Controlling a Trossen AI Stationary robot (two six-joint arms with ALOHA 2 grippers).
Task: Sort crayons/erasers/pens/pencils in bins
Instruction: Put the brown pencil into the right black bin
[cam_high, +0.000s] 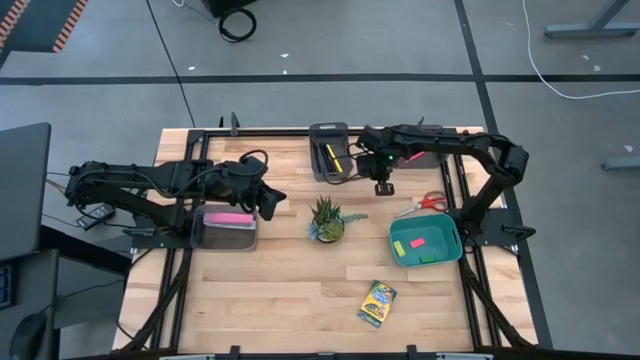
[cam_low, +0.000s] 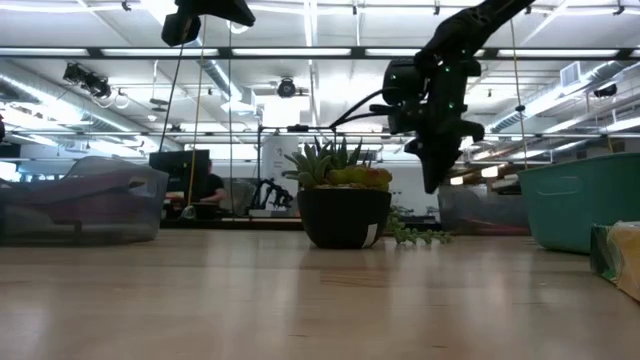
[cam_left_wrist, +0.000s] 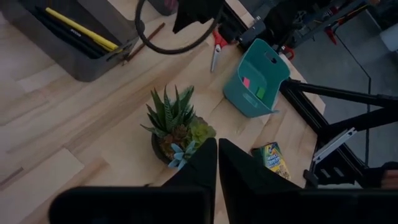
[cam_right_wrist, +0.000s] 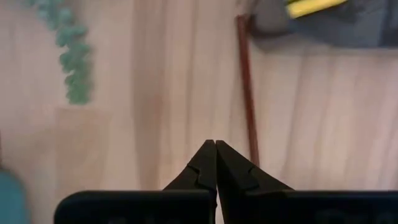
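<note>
The right gripper (cam_right_wrist: 215, 144), fingers pressed together on nothing, hovers beside a red pencil (cam_right_wrist: 246, 93) on the table (cam_high: 290, 290) (left gripper (cam_left_wrist: 217, 144) likewise closed, idle), so it must reopen and descend.

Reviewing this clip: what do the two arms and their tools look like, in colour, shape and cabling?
Both arms are dark, nearly black, jointed links. The left tool ends in two slim black fingers tapering to points; the right tool has the same pointed black pair. A black cable loops beside the left arm's wrist in the high view. Small green lights glow on the right arm's wrist in the low view.
</note>
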